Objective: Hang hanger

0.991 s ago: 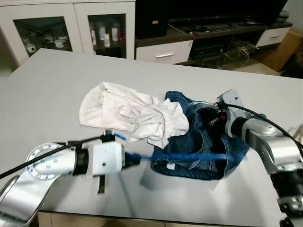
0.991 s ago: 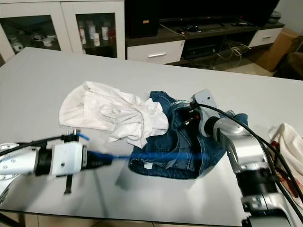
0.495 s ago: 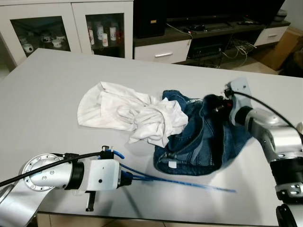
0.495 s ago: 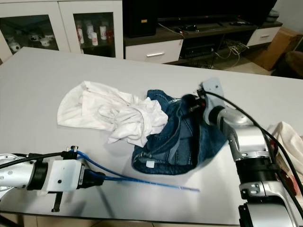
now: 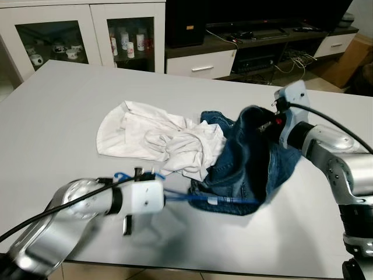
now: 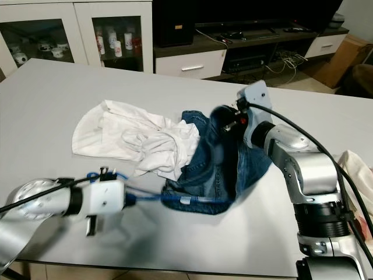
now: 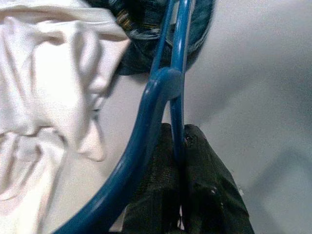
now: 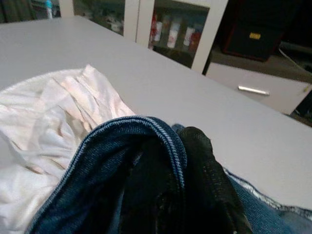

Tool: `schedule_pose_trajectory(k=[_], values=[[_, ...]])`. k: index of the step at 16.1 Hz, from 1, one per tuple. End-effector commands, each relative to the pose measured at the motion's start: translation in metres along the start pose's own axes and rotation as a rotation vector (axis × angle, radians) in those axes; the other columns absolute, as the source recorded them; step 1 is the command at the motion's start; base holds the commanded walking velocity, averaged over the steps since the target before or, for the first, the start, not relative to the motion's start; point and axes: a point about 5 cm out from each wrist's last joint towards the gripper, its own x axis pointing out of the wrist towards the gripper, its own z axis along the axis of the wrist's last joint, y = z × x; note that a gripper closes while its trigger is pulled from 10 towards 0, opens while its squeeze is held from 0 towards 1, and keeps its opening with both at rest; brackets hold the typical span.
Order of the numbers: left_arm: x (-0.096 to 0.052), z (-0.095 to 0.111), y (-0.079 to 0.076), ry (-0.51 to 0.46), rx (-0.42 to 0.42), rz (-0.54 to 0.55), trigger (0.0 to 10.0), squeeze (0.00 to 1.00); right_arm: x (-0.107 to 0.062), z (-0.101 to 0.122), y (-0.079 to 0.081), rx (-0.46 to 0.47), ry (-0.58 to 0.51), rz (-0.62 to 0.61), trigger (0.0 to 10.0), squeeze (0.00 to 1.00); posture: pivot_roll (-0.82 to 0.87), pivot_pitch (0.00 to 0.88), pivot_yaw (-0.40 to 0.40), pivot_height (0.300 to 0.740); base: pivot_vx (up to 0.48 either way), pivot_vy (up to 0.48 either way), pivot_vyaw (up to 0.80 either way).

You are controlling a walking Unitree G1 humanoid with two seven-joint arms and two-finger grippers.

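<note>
Blue hanger (image 5: 224, 200), pinched in my left gripper (image 7: 178, 146), is in front of denim (image 5: 250, 169) my right gripper (image 8: 180, 161) pinches at frame centre, lifted above the desk (image 5: 58, 99).

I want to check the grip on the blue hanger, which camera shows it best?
The left wrist view: the left gripper is shut on the blue hanger up close. The eye views show the hanger blurred, reaching across the front of the jeans that the right gripper lifts.
</note>
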Motion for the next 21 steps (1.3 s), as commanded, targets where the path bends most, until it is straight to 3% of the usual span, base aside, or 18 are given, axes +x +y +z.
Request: schedule_pose_trajectory(k=[1,8,9,12,14,17,19,21], values=[[0.009,-0.008,-0.001,0.051,-0.041,-0.005,10.0,0.00,-0.006,0.002,-0.003,0.015,-0.010,-0.026,0.0,0.00,0.01,0.049,-0.082,0.740,0.000,0.000,0.00],[0.033,-0.012,0.023,0.152,-0.111,0.152,10.0,0.00,-0.015,0.008,0.015,0.078,-0.033,-0.020,0.0,0.00,0.01,0.052,-0.088,0.740,0.000,0.000,0.00],[0.039,-0.010,0.029,0.164,-0.123,0.179,10.0,0.00,-0.015,0.014,0.025,0.087,-0.051,-0.009,0.0,0.00,0.01,0.052,-0.087,0.740,0.000,0.000,0.00],[0.047,-0.002,0.038,0.158,-0.137,0.216,10.0,0.00,-0.014,0.016,0.036,0.095,-0.054,-0.002,0.0,0.00,0.00,0.049,-0.086,0.740,0.000,0.000,0.00],[0.046,0.011,0.041,0.084,-0.166,0.223,10.0,0.00,-0.013,0.010,0.032,0.103,-0.027,-0.073,0.0,0.00,0.00,0.047,-0.081,0.740,0.000,0.000,0.00],[0.040,0.046,0.034,-0.117,-0.157,0.135,10.0,0.00,-0.008,-0.006,0.024,0.145,0.014,-0.210,0.0,0.00,0.00,0.045,-0.081,0.740,0.000,0.000,0.00],[0.034,0.053,0.029,-0.159,-0.122,0.085,10.0,0.00,-0.007,-0.012,0.011,0.159,0.029,-0.290,0.0,0.00,0.00,0.046,-0.084,0.740,0.000,0.000,0.00],[0.030,0.053,0.028,-0.168,-0.114,0.067,10.0,0.00,-0.004,-0.009,0.015,0.166,0.016,-0.275,0.0,0.00,0.01,0.045,-0.084,0.740,0.000,0.000,0.00]])
